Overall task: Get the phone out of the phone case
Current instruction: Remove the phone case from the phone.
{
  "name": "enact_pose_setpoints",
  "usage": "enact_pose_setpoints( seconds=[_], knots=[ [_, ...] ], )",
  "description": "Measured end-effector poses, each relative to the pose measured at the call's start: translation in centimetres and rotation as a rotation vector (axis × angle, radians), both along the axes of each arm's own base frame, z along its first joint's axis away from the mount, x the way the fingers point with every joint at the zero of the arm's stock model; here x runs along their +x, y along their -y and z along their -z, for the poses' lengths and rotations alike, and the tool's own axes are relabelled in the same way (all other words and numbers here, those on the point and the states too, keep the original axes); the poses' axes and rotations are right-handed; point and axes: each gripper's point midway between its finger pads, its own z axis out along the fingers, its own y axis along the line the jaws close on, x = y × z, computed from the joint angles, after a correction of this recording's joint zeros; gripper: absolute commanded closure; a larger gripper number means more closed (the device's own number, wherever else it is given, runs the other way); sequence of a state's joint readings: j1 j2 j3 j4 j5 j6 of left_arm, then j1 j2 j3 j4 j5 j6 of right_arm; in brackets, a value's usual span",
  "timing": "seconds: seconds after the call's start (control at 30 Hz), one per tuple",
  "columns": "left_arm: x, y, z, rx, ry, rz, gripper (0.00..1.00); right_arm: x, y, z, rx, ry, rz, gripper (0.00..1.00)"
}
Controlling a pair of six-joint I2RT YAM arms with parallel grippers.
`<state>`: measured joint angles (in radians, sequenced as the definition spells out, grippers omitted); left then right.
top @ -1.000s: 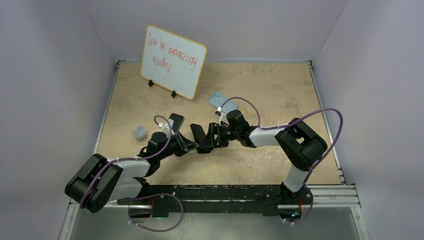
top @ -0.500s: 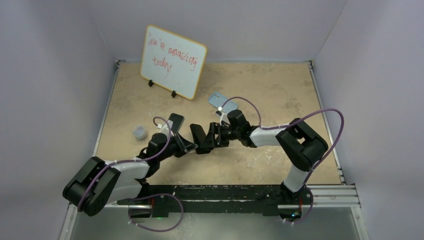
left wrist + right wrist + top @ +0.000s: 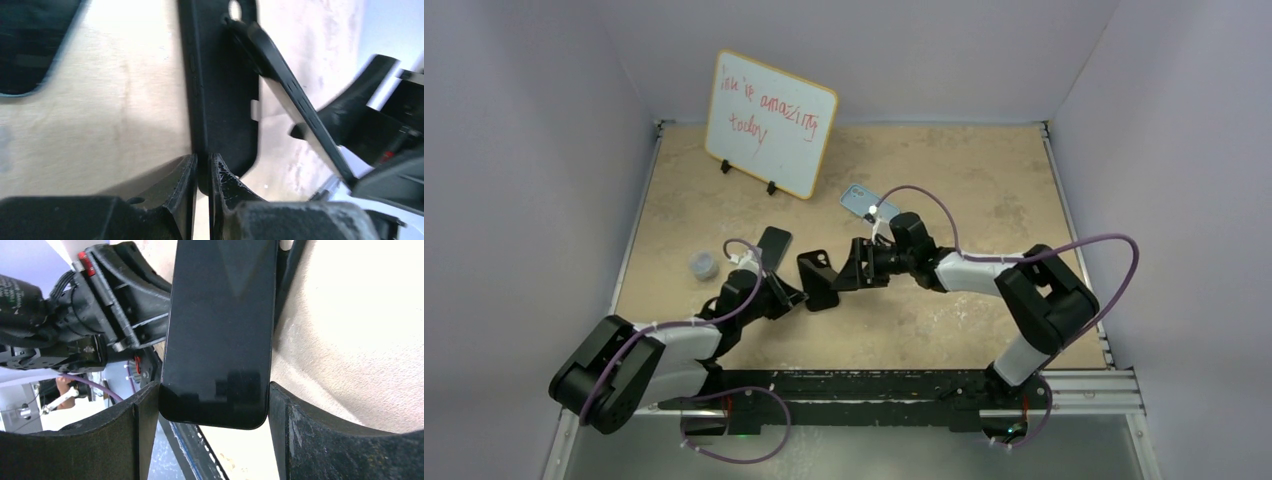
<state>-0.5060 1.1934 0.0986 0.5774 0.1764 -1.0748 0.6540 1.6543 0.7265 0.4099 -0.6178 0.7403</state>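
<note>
The black phone case (image 3: 818, 281) lies flat near the table's middle, its camera hole (image 3: 235, 8) at the far end. My left gripper (image 3: 792, 297) (image 3: 202, 160) is shut on the case's side wall. The black phone (image 3: 220, 330) is clamped across its width in my right gripper (image 3: 214, 396) (image 3: 852, 271). In the left wrist view the phone (image 3: 305, 117) shows edge-on, tilted away from the case (image 3: 225, 100). Its far end still sits by the camera hole. Its near end is well clear of the case.
A second dark phone (image 3: 774, 243) lies flat just behind my left gripper. A light-blue phone-shaped thing (image 3: 865, 203) lies behind my right wrist. A small grey cup (image 3: 703, 265) stands at the left. A whiteboard (image 3: 769, 123) leans at the back left.
My right gripper has drawn back to the right with the phone, lifting its near end clear of the case. The gap between the two grippers has widened. The left gripper has tightened slightly on the case.
</note>
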Motion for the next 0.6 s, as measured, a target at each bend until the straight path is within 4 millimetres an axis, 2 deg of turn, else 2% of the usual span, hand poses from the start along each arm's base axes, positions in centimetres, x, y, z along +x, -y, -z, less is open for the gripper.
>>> enact_pose_setpoints(
  seconds=[0.1, 0.3, 0.6],
  knots=[
    [0.1, -1.1, 1.1, 0.048, -0.022, -0.037, 1.00, -0.3, 0.2, -0.5, 0.004, 0.017, -0.019, 1.00],
    [0.4, -1.3, 1.0, 0.071, -0.007, -0.032, 1.00, -0.6, 1.0, -0.7, -0.028, 0.052, -0.039, 1.00],
    [1.4, -1.0, 0.7, 0.123, 0.004, 0.003, 1.00, 0.9, 3.3, -2.8, -0.068, 0.179, 0.030, 1.00]
  ],
)
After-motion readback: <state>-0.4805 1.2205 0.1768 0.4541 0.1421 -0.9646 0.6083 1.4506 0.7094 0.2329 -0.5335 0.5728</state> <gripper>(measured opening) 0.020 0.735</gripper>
